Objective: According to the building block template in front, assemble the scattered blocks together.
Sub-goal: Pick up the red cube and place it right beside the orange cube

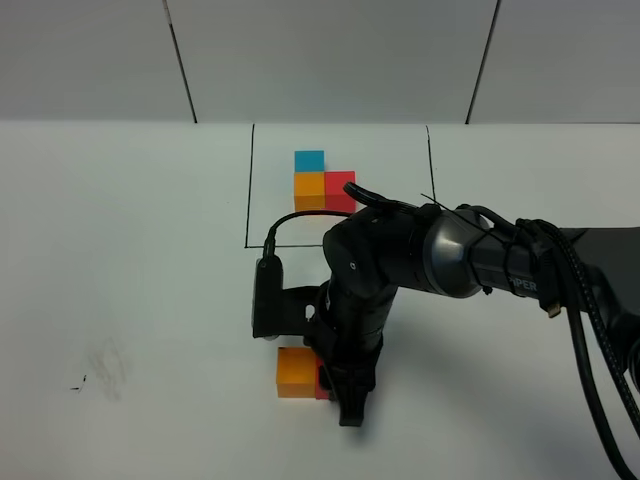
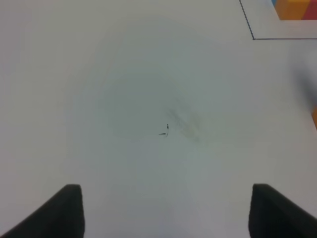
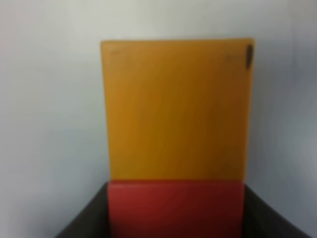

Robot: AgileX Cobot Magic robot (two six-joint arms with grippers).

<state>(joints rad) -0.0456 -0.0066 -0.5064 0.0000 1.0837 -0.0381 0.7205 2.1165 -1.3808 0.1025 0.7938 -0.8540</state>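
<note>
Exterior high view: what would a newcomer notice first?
The black right arm fills the centre, its right gripper closed on the red block, which touches the orange block in the foreground. Behind it, the blue-orange-red template sits inside its black outline.

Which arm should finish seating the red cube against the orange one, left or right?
Right. The right gripper is closed around the red cube, which sits against the orange cube. The left gripper hangs open over the table, with neither cube between its fingers.
</note>
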